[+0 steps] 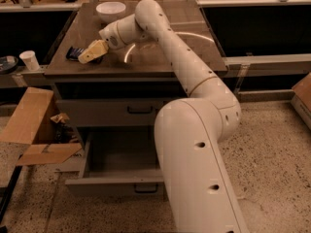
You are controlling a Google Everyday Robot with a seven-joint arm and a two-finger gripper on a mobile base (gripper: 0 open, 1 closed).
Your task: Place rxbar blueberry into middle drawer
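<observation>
The rxbar blueberry [73, 52], a dark blue flat bar, lies on the left part of the dark cabinet top [160, 57]. My gripper [91, 52] reaches in from the right, low over the top, and covers the bar's right end. The arm runs back across the top and down to the big white base in the foreground. The middle drawer [114, 184] is pulled open below, its grey tray interior showing. Its right part is hidden behind my arm.
A white bowl [111, 8] stands at the back of the top. The closed upper drawer [112, 111] sits above the open one. A white cup [30, 59] stands on a ledge at left. An open cardboard box [31, 125] lies on the floor left of the drawers.
</observation>
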